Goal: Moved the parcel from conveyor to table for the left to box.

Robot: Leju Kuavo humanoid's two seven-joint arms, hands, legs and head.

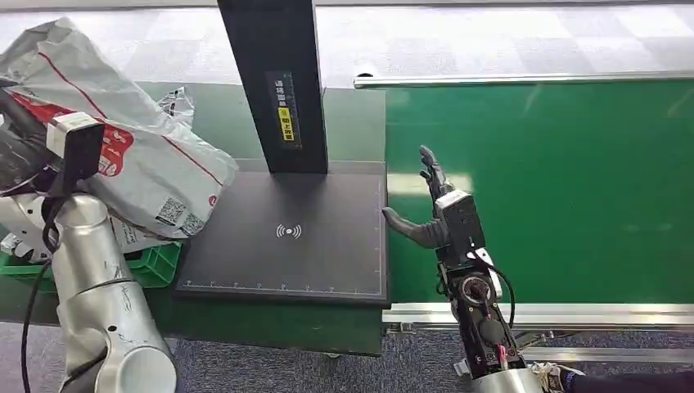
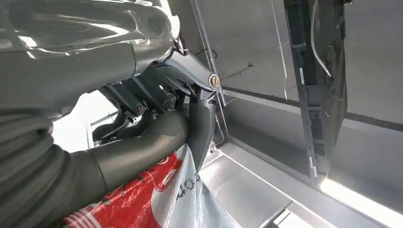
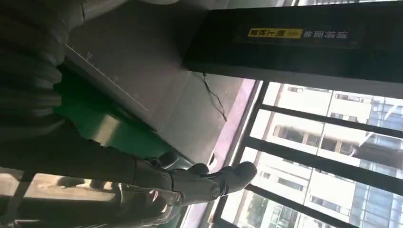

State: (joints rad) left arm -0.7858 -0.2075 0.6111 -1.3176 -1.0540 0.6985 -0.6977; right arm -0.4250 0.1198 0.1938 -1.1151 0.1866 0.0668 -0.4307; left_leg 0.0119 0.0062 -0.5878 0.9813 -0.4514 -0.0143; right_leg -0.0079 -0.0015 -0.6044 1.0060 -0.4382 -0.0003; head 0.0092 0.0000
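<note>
Green conveyor (image 1: 540, 188) borders a black scanner pad (image 1: 286, 237); left hand (image 2: 157, 118) grips the grey parcel (image 1: 139, 155), right hand (image 1: 425, 209) spread above the belt edge

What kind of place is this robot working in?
Probably a parcel sorting or packing station: a green conveyor, a black scanning pad under a post, and a plastic mail parcel held in the left hand.

Left hand (image 2: 157, 118) clenched, right hand (image 1: 425, 214) spread.
</note>
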